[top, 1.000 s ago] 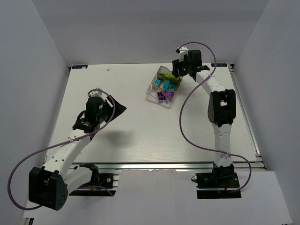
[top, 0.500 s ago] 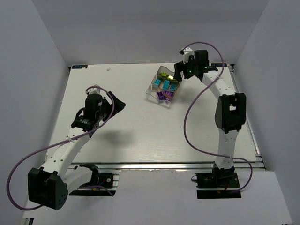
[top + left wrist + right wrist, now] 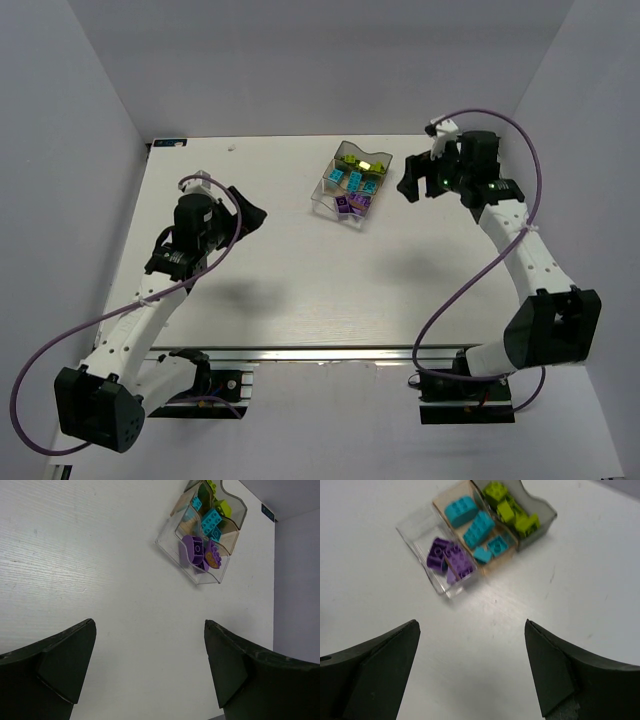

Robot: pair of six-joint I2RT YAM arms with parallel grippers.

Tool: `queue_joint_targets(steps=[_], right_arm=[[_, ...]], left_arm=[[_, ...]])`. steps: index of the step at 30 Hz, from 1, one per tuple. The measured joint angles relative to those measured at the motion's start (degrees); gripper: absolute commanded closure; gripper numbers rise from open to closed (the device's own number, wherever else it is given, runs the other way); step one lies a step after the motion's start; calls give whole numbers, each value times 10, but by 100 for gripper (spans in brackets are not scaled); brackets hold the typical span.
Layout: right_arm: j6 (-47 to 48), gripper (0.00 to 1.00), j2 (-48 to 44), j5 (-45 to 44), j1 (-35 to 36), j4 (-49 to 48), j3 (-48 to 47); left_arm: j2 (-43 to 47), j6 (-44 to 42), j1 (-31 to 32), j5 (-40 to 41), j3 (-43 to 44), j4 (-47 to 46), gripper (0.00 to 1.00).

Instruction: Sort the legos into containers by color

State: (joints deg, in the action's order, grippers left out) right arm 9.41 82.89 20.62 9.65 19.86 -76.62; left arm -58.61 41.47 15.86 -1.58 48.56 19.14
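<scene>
Right tool (image 3: 408, 186): fingers apart, nothing held. Left tool (image 3: 252, 212): apart too, empty.

Three-compartment tray (image 3: 420, 535) sits far-centre on the desk (image 3: 300, 290). Lime bricks (image 3: 512, 511) are in its smoky end, cyan bricks (image 3: 479, 527) in the middle, purple bricks (image 3: 449, 559) in the clear end. I see no loose brick.

The tray lies near my right tool, to its left. Long axis runs far-to-near, slightly slanted, lime end farthest. My left tool is well apart from it, so the right arm is nearer.

Judgement: sorting looks complete.
</scene>
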Motion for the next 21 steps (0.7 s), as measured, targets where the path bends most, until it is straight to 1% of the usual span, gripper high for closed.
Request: queue_joint_targets(steps=[4,8,15,21], right_arm=[[-37,11,-47,-47,-3,7,71],[-59,11,-97,-88,-3,5,120],[-68,11,-119,-142,-3,-10,149],[-67,11,-121,-148,-3,-20,170]], left_arm=[[-1,-4,0,-17,1,-6,2],[-12,-8,0,-34,12,-14,2],[-36,-15,0,-54,30,-37,2],[-43,-14,0,-61,30,-52,2]])
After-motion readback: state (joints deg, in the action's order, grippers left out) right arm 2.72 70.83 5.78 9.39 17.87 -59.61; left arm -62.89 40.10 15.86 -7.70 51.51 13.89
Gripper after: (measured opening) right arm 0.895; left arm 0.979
